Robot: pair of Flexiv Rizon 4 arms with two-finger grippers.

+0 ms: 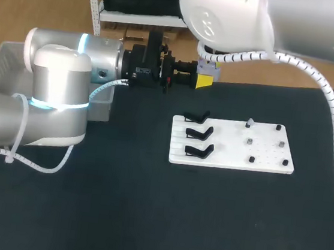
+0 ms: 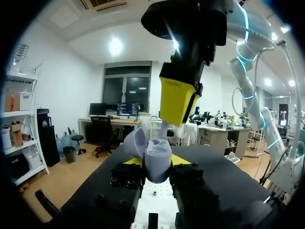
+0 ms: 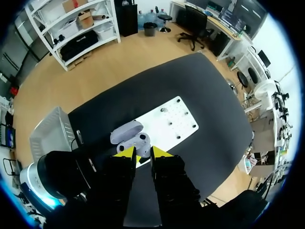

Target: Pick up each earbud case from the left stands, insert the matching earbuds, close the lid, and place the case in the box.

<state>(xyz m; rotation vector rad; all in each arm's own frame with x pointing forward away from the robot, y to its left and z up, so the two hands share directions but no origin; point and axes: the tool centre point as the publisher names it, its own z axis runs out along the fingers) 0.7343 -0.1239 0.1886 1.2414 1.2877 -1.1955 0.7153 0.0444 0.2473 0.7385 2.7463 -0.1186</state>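
A lavender earbud case [image 2: 157, 157] with its lid tipped open sits upright between the yellow tips of my left gripper [image 2: 157, 162], which is shut on it above the table's far side [image 1: 181, 77]. My right gripper [image 1: 205, 81] hangs directly over the case [image 3: 128, 136], fingers pointing down. It [image 3: 142, 152] is pinched on a small pale earbud [image 2: 164, 129] whose end reaches the open case. The white board [image 1: 259, 162] carries three bare black stands [image 1: 200, 132] on its left part.
A grey bin [image 1: 2, 61] stands at the table's left behind my left arm; the right wrist view also shows this bin [image 3: 50, 136]. Small pegs [image 1: 251, 160] dot the board's right part. Dark tabletop surrounds the board.
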